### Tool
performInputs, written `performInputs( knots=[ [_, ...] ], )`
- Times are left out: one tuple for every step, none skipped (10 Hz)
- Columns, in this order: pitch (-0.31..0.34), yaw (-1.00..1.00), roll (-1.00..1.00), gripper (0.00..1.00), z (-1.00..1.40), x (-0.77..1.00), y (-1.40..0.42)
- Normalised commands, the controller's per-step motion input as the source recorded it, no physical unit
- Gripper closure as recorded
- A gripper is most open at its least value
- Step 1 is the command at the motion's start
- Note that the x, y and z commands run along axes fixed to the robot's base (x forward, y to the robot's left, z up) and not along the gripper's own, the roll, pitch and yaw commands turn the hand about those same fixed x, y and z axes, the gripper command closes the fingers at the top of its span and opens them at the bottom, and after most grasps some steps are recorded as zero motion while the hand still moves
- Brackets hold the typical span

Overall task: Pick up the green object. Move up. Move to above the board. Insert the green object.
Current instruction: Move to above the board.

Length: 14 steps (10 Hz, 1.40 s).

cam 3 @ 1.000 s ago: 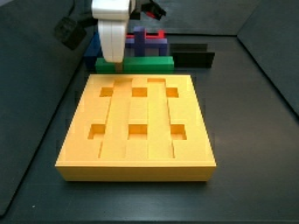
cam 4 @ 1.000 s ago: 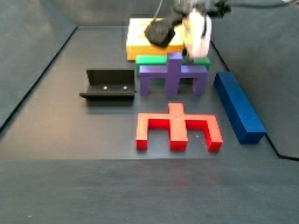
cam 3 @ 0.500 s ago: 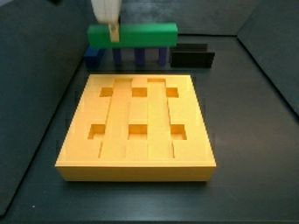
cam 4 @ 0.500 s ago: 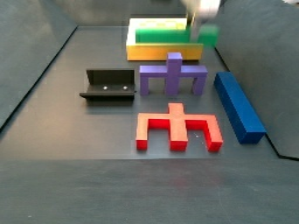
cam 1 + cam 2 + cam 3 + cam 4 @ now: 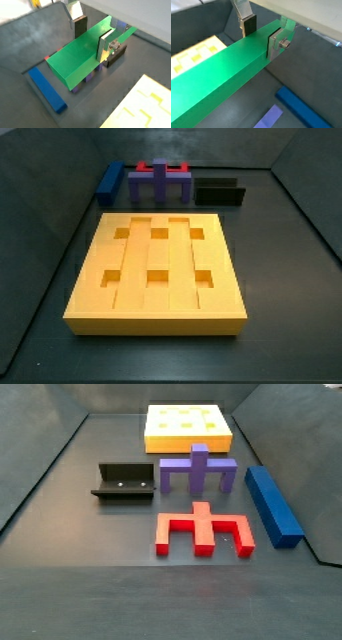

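The green object [image 5: 72, 61] is a long bright green bar held between my gripper's [image 5: 92, 34] two fingers, lifted off the floor; it also shows in a wrist view [image 5: 218, 65] with the gripper [image 5: 262, 35] shut on it near one end. Gripper and bar are both out of frame in both side views. The board [image 5: 134, 253] is a yellow slab with six square holes; it lies flat and bare, and also shows in a side view [image 5: 187, 439]. Its corner shows below the bar in one wrist view and above it in the other.
A blue bar [image 5: 274, 504] lies beside a purple block [image 5: 198, 472] and a red piece [image 5: 201, 529]. The fixture [image 5: 123, 482] stands on the dark floor. They stand past the board's far end [image 5: 160, 186]. Dark walls enclose the floor.
The gripper has risen with the green bar and left both side views. The pieces on the floor and the board have not moved.
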Motion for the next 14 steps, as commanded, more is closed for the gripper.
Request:
performInputs(
  knots=[
    [0.06,-0.01,-0.07,1.0,0.18,0.03,0.01],
    [0.013,1.0,-0.01,1.0,0.3,0.7,-1.4],
    [0.018,1.0,0.0,1.0,0.28,0.7,-1.4],
    [0.027,1.0,0.01,1.0,0.26,0.73,-1.4],
    [0.042,1.0,0.0,1.0,0.3,0.83,-1.4],
    [0.043,1.0,0.01,1.0,0.31,0.81,-1.4],
    [0.053,1.0,0.02,1.0,0.14,0.39,-0.67],
    [0.059,1.0,0.02,1.0,0.06,0.22,-0.29],
    [0.054,1.0,0.02,1.0,0.05,0.09,-0.13],
    [0.055,1.0,0.02,1.0,0.04,0.05,-0.1],
    [0.062,1.0,0.03,1.0,0.03,0.06,-0.06],
    [0.065,1.0,0.03,1.0,0.02,0.06,-0.05],
    [0.074,1.0,0.03,1.0,0.02,0.06,-0.04],
    [0.082,1.0,0.03,1.0,0.02,0.06,-0.04]
  ],
)
